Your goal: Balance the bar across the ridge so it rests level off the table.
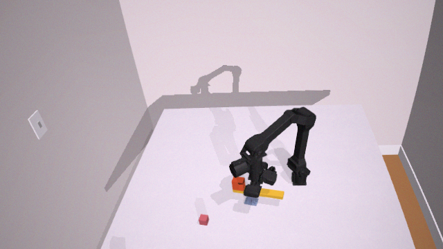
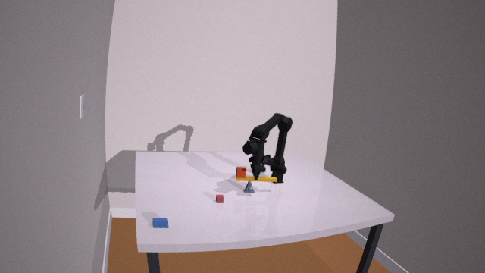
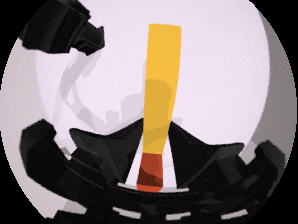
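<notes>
The yellow bar (image 1: 272,194) (image 2: 269,179) (image 3: 164,60) carries an orange-red block (image 1: 238,183) (image 2: 241,172) (image 3: 150,165) on its left end in the top and exterior views. My gripper (image 1: 252,194) (image 2: 256,178) (image 3: 156,122) is shut on the bar between the block and the bare end. The bar is held above the table and looks nearly level. The blue-grey ridge (image 1: 252,201) (image 2: 248,188) stands under the bar; in the exterior view its top is just below the bar, between block and fingers. I cannot tell whether they touch. The ridge is hidden in the wrist view.
A small red cube (image 1: 203,220) (image 2: 220,199) lies on the table (image 1: 311,225) (image 2: 303,220), left of the ridge and nearer the top and exterior views. A blue block (image 2: 161,223) lies near the table's front left corner. The arm's base stands behind the bar, to the right.
</notes>
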You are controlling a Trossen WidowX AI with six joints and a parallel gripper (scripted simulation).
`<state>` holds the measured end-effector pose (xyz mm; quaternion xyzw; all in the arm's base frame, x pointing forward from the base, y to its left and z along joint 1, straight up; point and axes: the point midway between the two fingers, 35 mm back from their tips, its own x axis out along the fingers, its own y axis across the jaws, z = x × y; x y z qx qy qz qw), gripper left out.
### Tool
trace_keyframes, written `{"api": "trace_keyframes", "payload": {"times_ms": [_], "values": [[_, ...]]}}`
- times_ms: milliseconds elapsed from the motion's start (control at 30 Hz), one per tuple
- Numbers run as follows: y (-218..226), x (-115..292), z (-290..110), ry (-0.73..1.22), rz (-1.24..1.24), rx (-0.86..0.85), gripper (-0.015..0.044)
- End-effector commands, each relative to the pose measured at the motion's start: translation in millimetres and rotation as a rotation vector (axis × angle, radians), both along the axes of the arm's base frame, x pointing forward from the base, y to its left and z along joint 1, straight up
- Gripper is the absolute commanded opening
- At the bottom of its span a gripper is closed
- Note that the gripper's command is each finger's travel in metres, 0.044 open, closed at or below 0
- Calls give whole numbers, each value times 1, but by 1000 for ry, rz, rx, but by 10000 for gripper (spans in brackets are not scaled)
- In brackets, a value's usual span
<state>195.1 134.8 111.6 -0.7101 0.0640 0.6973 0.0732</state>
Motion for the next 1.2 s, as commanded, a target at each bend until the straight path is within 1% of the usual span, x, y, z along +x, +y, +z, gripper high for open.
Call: {"api": "trace_keyframes", "payload": {"times_ms": [0, 200, 400, 433, 1167], "values": [[0, 0, 0, 0, 0, 0, 0], [0, 0, 0, 0, 0, 0, 0], [0, 0, 0, 0, 0, 0, 157], [0, 0, 0, 0, 0, 0, 167], [0, 0, 0, 0, 0, 0, 169]]}}
